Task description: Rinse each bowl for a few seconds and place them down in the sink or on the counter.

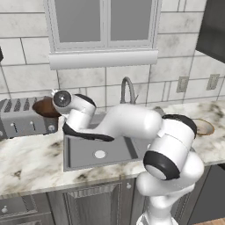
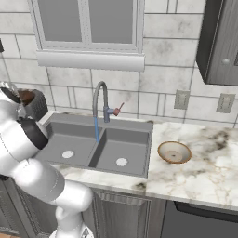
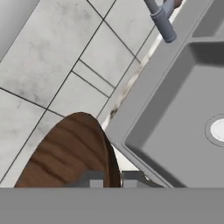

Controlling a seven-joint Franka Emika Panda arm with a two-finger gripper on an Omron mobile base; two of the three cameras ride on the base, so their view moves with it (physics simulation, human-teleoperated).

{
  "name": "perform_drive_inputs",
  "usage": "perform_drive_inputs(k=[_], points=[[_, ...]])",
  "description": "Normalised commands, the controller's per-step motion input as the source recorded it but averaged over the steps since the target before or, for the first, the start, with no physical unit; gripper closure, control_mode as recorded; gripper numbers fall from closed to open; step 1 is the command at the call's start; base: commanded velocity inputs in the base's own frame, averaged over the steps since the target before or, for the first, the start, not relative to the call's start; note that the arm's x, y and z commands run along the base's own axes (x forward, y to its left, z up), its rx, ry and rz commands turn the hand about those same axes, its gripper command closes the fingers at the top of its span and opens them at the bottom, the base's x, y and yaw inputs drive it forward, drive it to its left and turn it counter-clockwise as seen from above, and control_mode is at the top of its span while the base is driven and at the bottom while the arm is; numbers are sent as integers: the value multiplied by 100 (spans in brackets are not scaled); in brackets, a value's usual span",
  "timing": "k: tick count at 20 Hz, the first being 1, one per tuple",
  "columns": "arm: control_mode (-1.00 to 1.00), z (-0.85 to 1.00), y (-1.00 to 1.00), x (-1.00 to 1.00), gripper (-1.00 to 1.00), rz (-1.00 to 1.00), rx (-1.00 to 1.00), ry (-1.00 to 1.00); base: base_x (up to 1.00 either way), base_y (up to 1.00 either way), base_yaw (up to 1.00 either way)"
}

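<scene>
Now: jaws clamp rim of round wood-grain bowl (image 3: pixel 65 153) | matte grey sink (image 3: pixel 175 109) beside

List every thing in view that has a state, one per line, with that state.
tap: running, water falling into the sink
dark brown bowl: lifted, tilted, rim pinched in the gripper
gripper: shut on the dark brown bowl
pale tan bowl: upright on the counter, right of the sink
sink: both basins hold no bowl
</scene>
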Motion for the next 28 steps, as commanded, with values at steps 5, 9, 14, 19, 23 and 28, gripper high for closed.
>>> perform_drive_inputs(k=[5,9,14,19,23,28], points=[[-100,9,-5,-12,100,-18,0,-3,0,0,0],[-100,3,-7,-13,100,-17,-1,-4,0,0,0],[-100,0,-13,-17,100,-15,-1,-3,0,0,0],[-100,0,-16,-20,100,-14,0,-3,0,0,0],[-100,0,-14,-20,100,-14,0,-3,0,0,0],[-100,0,-16,-27,100,-12,1,-3,0,0,0]])
